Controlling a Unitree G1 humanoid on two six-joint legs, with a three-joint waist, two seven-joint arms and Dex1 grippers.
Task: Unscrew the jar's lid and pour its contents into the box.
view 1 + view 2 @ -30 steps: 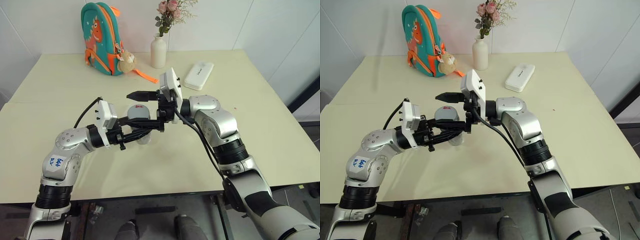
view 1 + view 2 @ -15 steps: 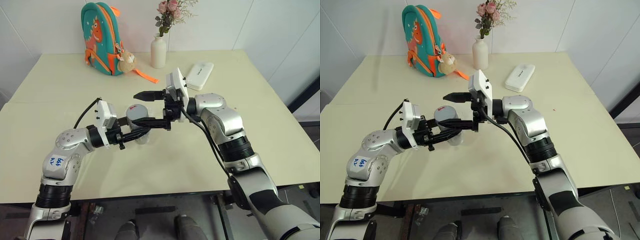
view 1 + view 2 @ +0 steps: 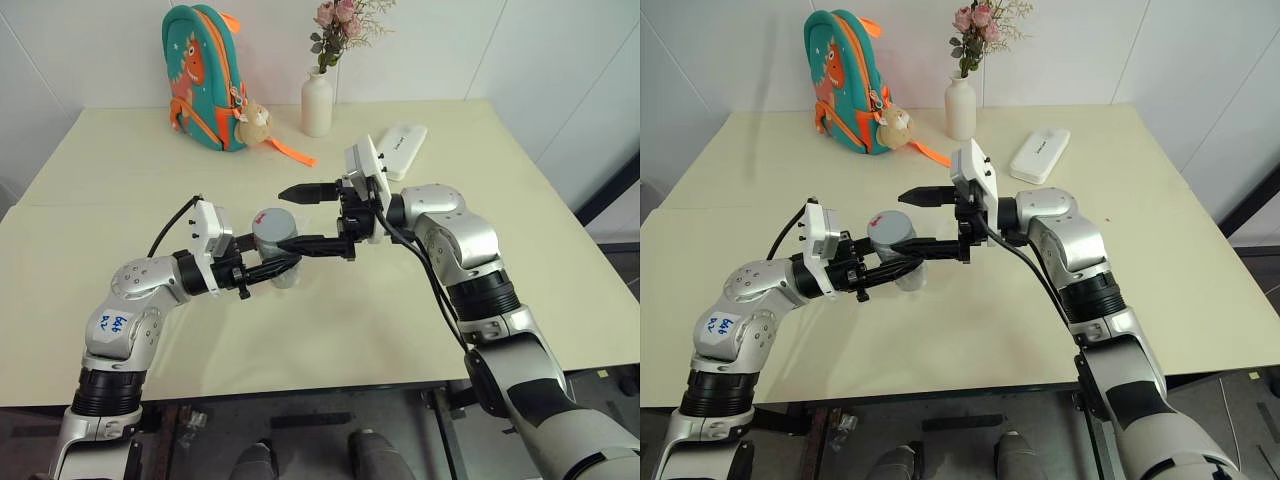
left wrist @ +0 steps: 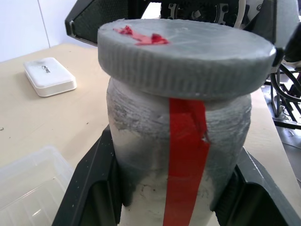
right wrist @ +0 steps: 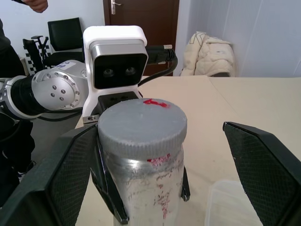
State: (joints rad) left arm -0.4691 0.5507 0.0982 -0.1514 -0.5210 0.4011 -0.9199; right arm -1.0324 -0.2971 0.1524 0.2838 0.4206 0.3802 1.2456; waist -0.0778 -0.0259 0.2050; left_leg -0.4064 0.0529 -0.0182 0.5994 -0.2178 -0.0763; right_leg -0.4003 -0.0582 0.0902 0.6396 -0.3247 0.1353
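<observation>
The jar (image 3: 277,252), silvery-clear with a red strip down its side, is held upright above the table, and my left gripper (image 3: 280,268) is shut on its body. The grey lid (image 3: 272,220) with its red mark sits on the jar. My right gripper (image 3: 290,217) is open, its fingers (image 5: 263,165) spread wide on either side of the lid without touching it. A corner of the clear box (image 4: 28,183) lies on the table below the jar. The contents are hidden inside the frosted jar.
At the back of the table stand a teal backpack (image 3: 205,75) and a white vase with flowers (image 3: 317,100). A white oblong case (image 3: 398,150) lies at the back right. The table's front edge runs just under my arms.
My right gripper has drawn back a little to the right, with the lid still between its fingers, and stays open. The left gripper and the jar have kept still.
</observation>
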